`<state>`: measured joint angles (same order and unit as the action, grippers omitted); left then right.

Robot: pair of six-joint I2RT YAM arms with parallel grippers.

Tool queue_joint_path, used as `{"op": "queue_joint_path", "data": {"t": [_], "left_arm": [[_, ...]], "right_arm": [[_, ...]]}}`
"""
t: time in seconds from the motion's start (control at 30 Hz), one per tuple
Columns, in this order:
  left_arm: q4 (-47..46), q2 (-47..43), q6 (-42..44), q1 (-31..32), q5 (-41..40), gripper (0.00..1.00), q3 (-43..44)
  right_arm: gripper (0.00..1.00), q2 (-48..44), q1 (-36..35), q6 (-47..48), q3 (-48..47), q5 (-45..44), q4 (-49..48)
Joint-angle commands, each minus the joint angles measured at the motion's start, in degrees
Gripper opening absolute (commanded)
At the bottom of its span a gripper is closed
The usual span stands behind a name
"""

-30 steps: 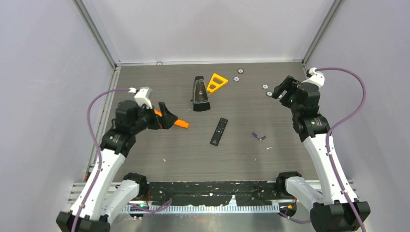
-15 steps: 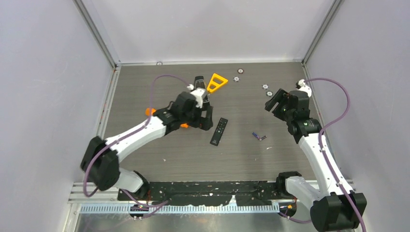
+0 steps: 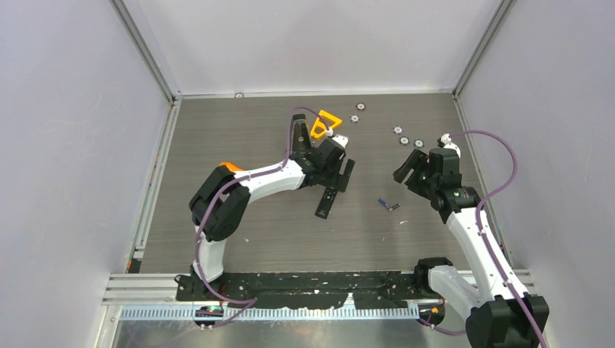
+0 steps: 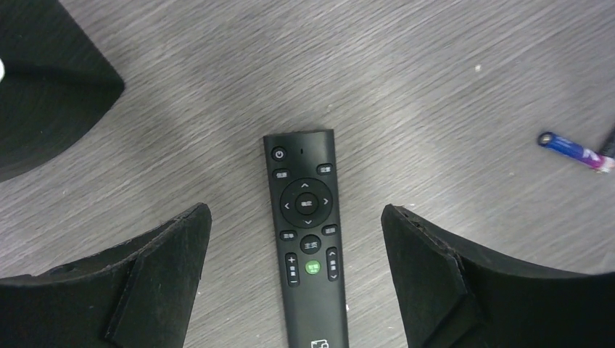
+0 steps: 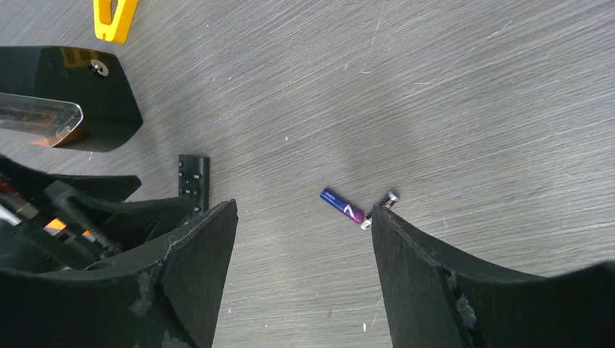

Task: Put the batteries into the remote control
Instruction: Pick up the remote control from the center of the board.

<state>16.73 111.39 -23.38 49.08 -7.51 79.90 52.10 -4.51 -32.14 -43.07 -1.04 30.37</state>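
Note:
The remote control [image 3: 325,204] lies buttons up at the table's middle. My left gripper [image 3: 338,178] hovers open over its far end. In the left wrist view the remote [image 4: 308,246] lies lengthwise between the spread fingers of the left gripper [image 4: 296,210], touching neither. The purple-blue batteries [image 3: 387,204] lie right of the remote. My right gripper [image 3: 410,168] is open and empty, above and just beyond them. In the right wrist view one battery [image 5: 342,206] lies ahead of the right gripper [image 5: 303,207]. A second, darker one [image 5: 384,202] is partly hidden by the right finger [image 5: 435,275].
A tapered black case with a clear front [image 3: 298,135] and a yellow triangular piece [image 3: 325,123] lie behind the remote. Several silver discs [image 3: 403,135] sit at the back right. An orange object [image 3: 230,167] shows behind the left arm. The case also shows in the right wrist view [image 5: 65,109].
My left arm has swung from the table's left side across to the remote. My right gripper has moved nearer and left, toward the batteries. The remote and batteries have not moved.

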Motion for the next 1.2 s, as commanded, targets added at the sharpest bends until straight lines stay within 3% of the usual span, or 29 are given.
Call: {"op": "queue_joint_path", "data": {"t": [0.0, 0.3, 0.5, 0.87, 1.17], "left_arm": [[1.8, 2.1, 0.2, 0.9, -3.2, 0.89, 3.5], [4.0, 6.1, 1.3, 1.4, -1.9, 0.82, 4.8], [4.3, 7.7, 1.4, 1.5, -0.1, 0.66, 5.3], [11.6, 10.6, 0.0, 2.0, -0.3, 0.65, 10.6], [13.0, 10.7, -0.6, 2.0, 0.4, 0.37, 10.7]], "right_arm": [[0.73, -0.9, -0.3, -0.5, -0.3, 2.4, 0.0], [0.73, -0.4, -0.3, -0.9, 0.2, 3.3, 0.1], [0.73, -0.3, -0.3, -1.1, 0.4, 3.7, 0.1], [0.73, -0.7, -0.3, -1.4, 0.4, 4.2, 0.3], [0.73, -1.1, -0.3, -1.3, 0.3, 4.6, 0.5]]}}
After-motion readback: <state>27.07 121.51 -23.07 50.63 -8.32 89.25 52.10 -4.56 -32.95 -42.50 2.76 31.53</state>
